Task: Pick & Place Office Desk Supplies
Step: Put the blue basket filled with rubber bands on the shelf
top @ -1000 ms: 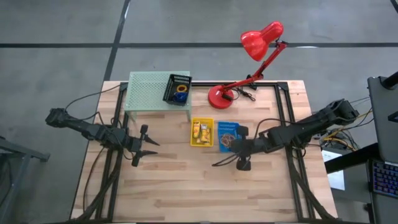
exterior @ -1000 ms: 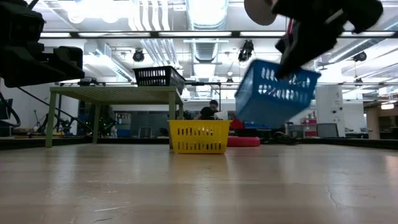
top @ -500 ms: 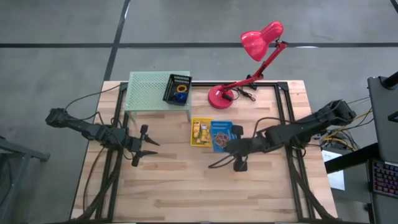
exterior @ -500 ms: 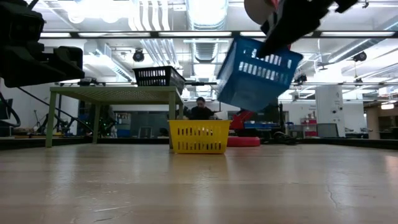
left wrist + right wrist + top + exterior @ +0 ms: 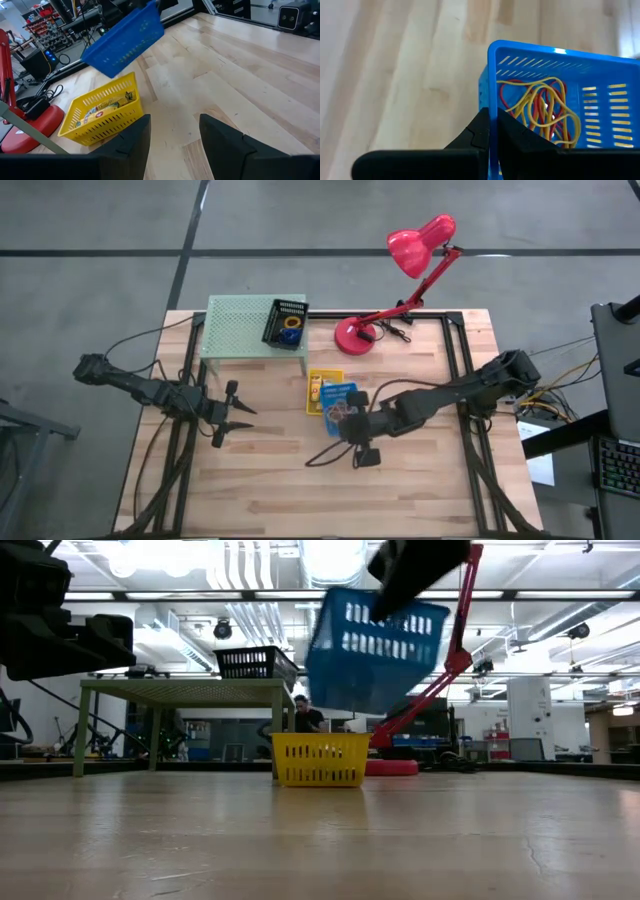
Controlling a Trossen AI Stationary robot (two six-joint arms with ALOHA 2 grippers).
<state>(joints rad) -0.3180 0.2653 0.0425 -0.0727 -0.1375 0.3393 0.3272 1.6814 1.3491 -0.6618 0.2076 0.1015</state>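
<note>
A blue basket (image 5: 338, 398) with yellow and red rubber bands (image 5: 540, 107) inside hangs in the air, with my right gripper (image 5: 352, 423) shut on it. It hovers tilted, partly over a yellow basket (image 5: 320, 380) that stands on the table and holds yellow packets (image 5: 102, 107). In the low view the blue basket (image 5: 375, 645) is well above the yellow basket (image 5: 320, 760). At the table's left, my left gripper (image 5: 240, 412) stands open and level, with nothing between its fingers. My right gripper pinches the top rim of one wall of the blue basket (image 5: 493, 100), one finger inside the basket and one outside. The fingers slant down from the table's right side. The basket is lifted clear of the table and hangs tilted below them.
A pale green mesh shelf (image 5: 240, 330) stands at the far left with a black basket (image 5: 285, 323) on its top. A red desk lamp (image 5: 356, 335) stands at the far middle, its arm reaching back and right. Bare wood lies along the table's near side.
My right gripper has carried the blue basket toward the table's left edge and somewhat higher. The basket, which hung beside the yellow basket, now hangs partly over it. It has stayed tilted and clear of the table throughout.
</note>
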